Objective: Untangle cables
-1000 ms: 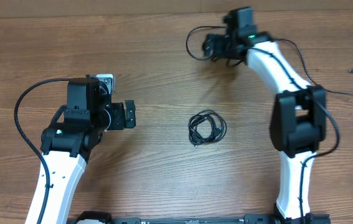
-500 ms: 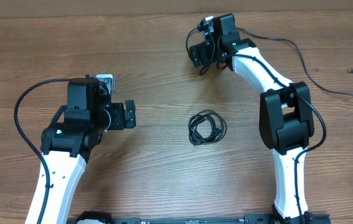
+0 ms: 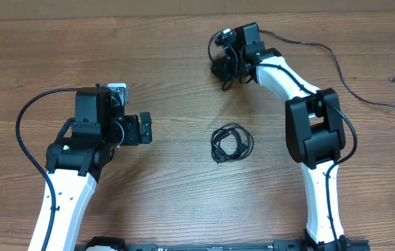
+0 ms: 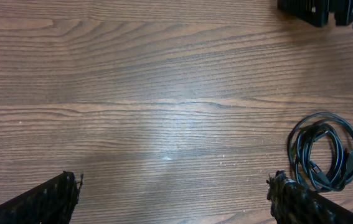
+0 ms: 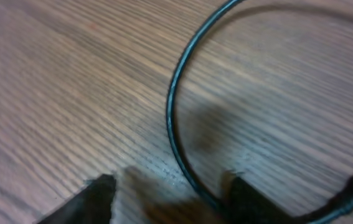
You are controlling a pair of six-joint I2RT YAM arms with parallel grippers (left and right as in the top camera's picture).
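Bare wood-grain table fills the overhead view, its far edge running not far behind my right end effector, which reaches low over a loose loop of cable up there. The coiled cables lie well apart from it, mid-table between my two arms, and my left end effector hangs to their side with plain wood between. From my left wrist, my fingers stand spread as wide as they go with nothing between them, and the coil sits just beside one fingertip, apart from it. From my right wrist, the view is blurred. My right end effector is part-way open, straddling the loose strand, which curves in close against one finger. I judge that it grips nothing yet. The risk is there: the strand sits off-centre, so a closing pinch may push it aside or catch only its edge, and the tips look near enough to the wood to scrape. A hard pull could also whip the loop off the far edge. The broad room lies toward the middle, so I would draw the strand that way.
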